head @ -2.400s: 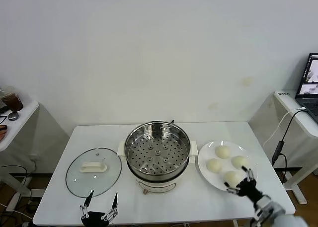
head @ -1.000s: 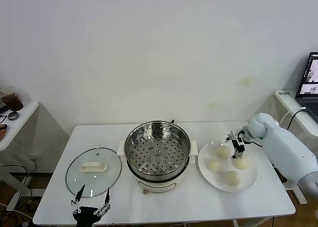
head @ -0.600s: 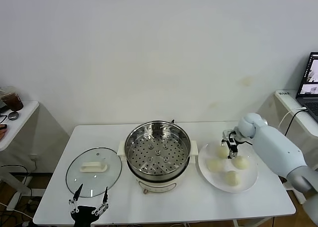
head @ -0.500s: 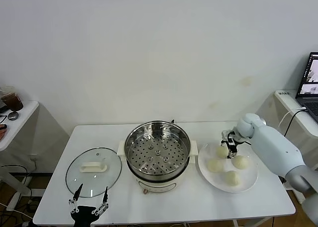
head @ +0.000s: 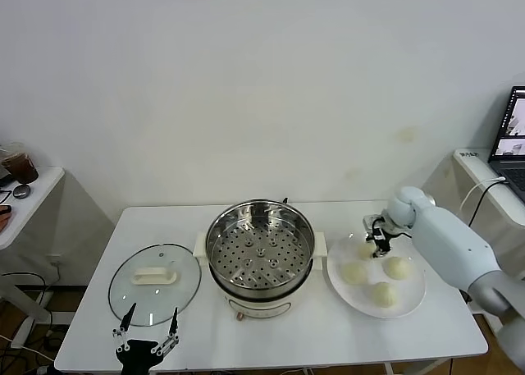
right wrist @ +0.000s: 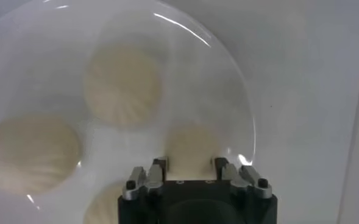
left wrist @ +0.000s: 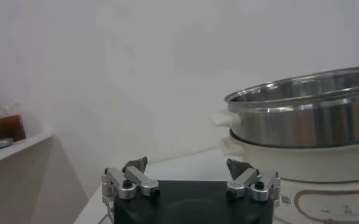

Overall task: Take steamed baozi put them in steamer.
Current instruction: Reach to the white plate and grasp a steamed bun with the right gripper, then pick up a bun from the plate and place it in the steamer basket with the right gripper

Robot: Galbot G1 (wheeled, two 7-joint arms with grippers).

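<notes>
Hovering: R end effector half open, astride rear baozi, contact unclear | L end effector wide, parked

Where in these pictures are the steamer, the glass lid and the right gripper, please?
steamer (head: pixel 259 257): head view, on its perforated floor.
glass lid (head: pixel 154 283): head view, on the glass beside the white handle.
right gripper (head: pixel 379 240): head view, between its fingertips, over the plate's far bun.

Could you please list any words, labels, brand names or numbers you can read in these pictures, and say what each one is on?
None can be read.
Steamer: a small mark on the front of its white base, and brown printing on that base in the left wrist view, both too blurred to read.
Laptop screen: shows a picture; any text too small to read.
Plate, baozi and glass lid: no markings seen.
</notes>
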